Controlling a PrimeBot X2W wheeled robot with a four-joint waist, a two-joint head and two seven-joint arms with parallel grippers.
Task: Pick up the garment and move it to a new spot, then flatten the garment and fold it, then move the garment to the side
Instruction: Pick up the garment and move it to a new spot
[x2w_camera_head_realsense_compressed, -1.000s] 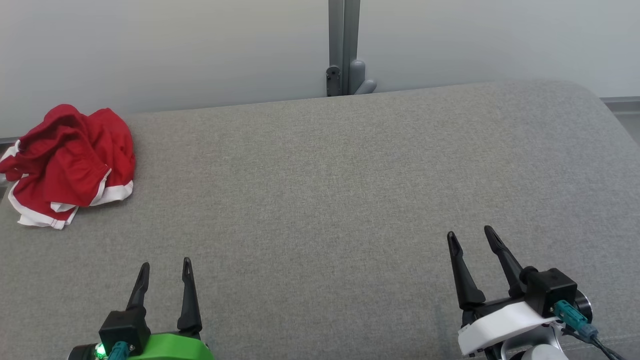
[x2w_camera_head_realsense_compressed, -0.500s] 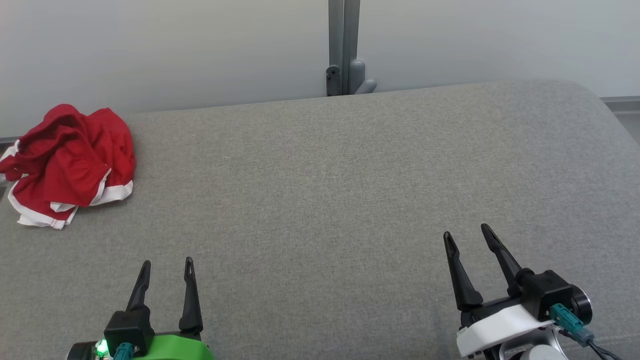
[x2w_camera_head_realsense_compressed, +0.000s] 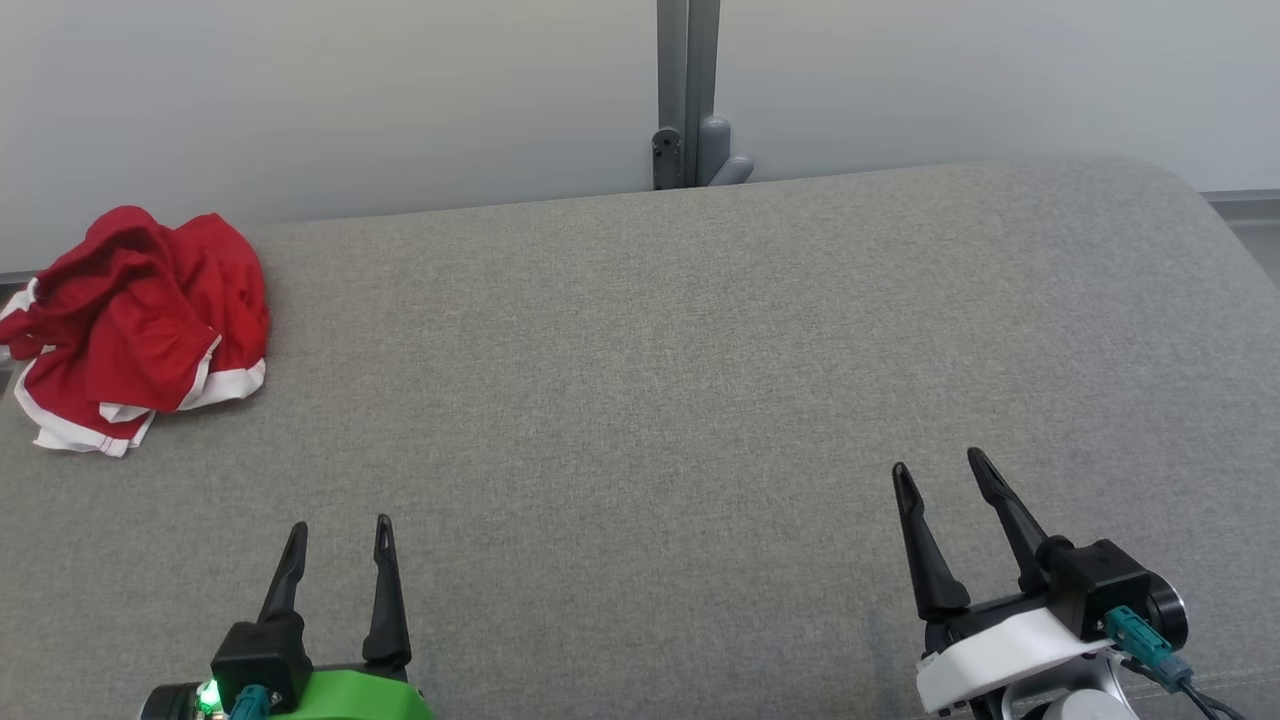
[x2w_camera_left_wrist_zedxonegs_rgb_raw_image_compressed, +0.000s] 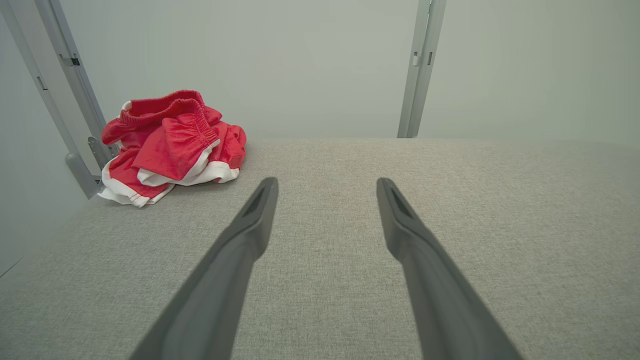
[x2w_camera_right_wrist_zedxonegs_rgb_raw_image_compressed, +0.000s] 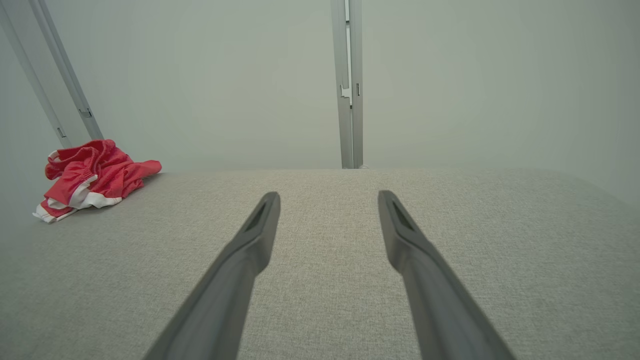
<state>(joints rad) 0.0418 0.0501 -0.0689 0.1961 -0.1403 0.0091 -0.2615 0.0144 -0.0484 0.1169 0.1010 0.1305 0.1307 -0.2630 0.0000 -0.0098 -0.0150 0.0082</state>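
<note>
The garment (x2w_camera_head_realsense_compressed: 135, 325) is a pair of red shorts with white trim, crumpled in a heap at the far left corner of the grey fabric surface (x2w_camera_head_realsense_compressed: 650, 380). It also appears as the garment (x2w_camera_left_wrist_zedxonegs_rgb_raw_image_compressed: 170, 142) ahead and left of my left fingers, and as the garment (x2w_camera_right_wrist_zedxonegs_rgb_raw_image_compressed: 92, 177) far left in the right wrist view. My left gripper (x2w_camera_head_realsense_compressed: 340, 530) hovers open at the near left, well short of the heap. At the near right my right gripper (x2w_camera_head_realsense_compressed: 937, 465) stands open, holding nothing.
A pale wall with a grey upright post (x2w_camera_head_realsense_compressed: 688, 95) and a bracket stands right behind the surface's far edge. The surface's right corner (x2w_camera_head_realsense_compressed: 1190, 200) is rounded. A slanted grey bar (x2w_camera_left_wrist_zedxonegs_rgb_raw_image_compressed: 65, 95) stands beside the heap.
The left gripper has stayed about where it was. The right gripper wavered a little and sits about where it was. The garment has not moved.
</note>
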